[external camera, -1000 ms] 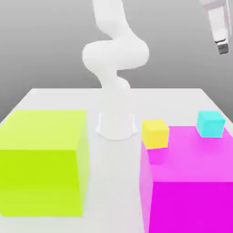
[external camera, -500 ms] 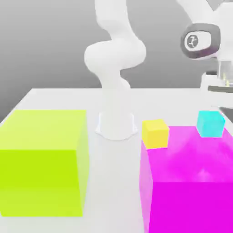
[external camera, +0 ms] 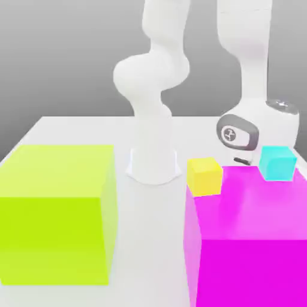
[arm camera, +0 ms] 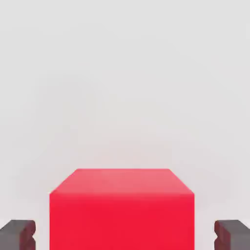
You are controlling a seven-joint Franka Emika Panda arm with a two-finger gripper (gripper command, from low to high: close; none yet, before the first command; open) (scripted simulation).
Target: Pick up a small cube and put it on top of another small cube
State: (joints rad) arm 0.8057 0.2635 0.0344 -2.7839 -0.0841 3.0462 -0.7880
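Observation:
In the hand view, the small red cube (arm camera: 122,210) rests on the pale table between my gripper's (arm camera: 125,235) two dark fingertips (arm camera: 18,235). A narrow gap shows on each side of the cube, so the jaws are open around it without touching it. In the exterior view, my hand (external camera: 243,135) hangs low behind the huge magenta block (external camera: 246,240), which hides the fingers and the red cube. The small cyan cube (external camera: 277,162) stands just below the right part of the hand in the exterior view, behind the magenta block's far edge.
A small yellow cube (external camera: 205,175) sits by the magenta block's far left corner. A big lime block (external camera: 57,210) fills the exterior view's left. The arm's white base (external camera: 153,165) stands at the middle back of the white table (external camera: 150,240).
The arm has come down from high at the exterior view's right to just behind the magenta block, near the cyan cube. The cubes and blocks have not moved.

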